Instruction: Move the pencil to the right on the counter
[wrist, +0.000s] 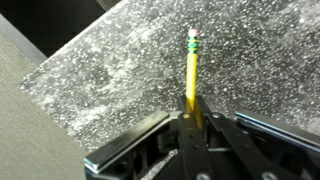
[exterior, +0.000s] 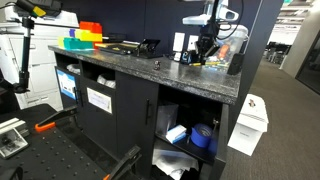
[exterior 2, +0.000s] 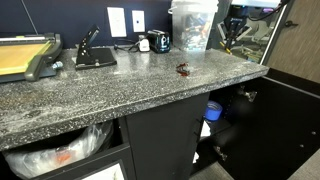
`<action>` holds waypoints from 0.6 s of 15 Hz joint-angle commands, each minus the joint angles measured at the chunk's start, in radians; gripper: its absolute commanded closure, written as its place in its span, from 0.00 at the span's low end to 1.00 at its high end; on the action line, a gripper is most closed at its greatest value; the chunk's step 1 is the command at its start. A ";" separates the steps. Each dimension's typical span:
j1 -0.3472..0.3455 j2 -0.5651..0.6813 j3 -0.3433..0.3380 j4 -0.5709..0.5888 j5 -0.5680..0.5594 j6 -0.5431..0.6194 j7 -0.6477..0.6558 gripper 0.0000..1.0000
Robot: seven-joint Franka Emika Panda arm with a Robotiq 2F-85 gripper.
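Pencil, yellow with a metal band and eraser at its far end, clamped between the fingers of the gripper and projecting forward over the counter in the wrist view. Whether its tip touches the stone cannot be told. In both exterior views the gripper hangs over one end of the counter, beside a clear plastic container; a small dark object lies nearer mid-counter.
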 commanded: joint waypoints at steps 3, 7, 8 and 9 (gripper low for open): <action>-0.056 0.049 -0.006 0.009 -0.007 -0.022 -0.017 0.98; -0.055 0.102 -0.010 0.013 -0.016 -0.025 -0.005 0.98; -0.057 0.099 -0.009 0.016 -0.017 -0.027 -0.005 0.98; -0.058 0.099 -0.010 0.016 -0.021 -0.029 -0.003 0.98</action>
